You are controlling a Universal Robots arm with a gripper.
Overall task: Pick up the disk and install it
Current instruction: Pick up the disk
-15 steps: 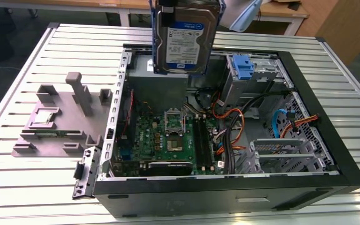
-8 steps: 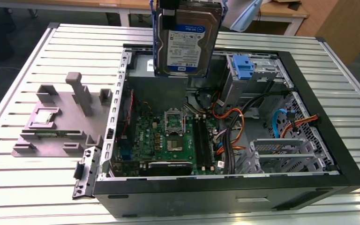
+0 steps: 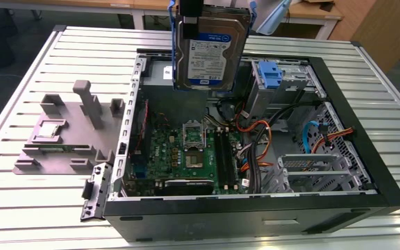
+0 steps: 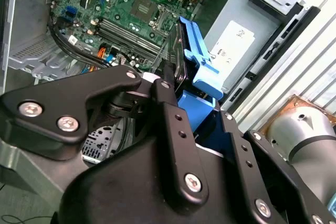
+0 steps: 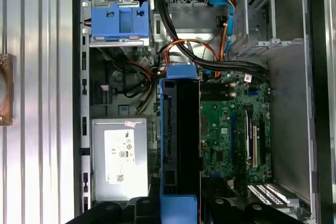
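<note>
The end effector (image 5: 178,207) is clamped on the disk (image 3: 210,49). It hangs upright above the open computer case (image 3: 255,211).

Case open on top; free air above, crowded inside near the bays.

I see the disk (image 3: 210,49) hanging above the case (image 3: 221,221), touching nothing. Below, black and orange cables (image 3: 264,136) cross between the motherboard (image 3: 179,156) and the blue bay bracket (image 3: 270,73). The power supply (image 5: 118,158) and a metal cage (image 3: 314,172) narrow that side.
</note>
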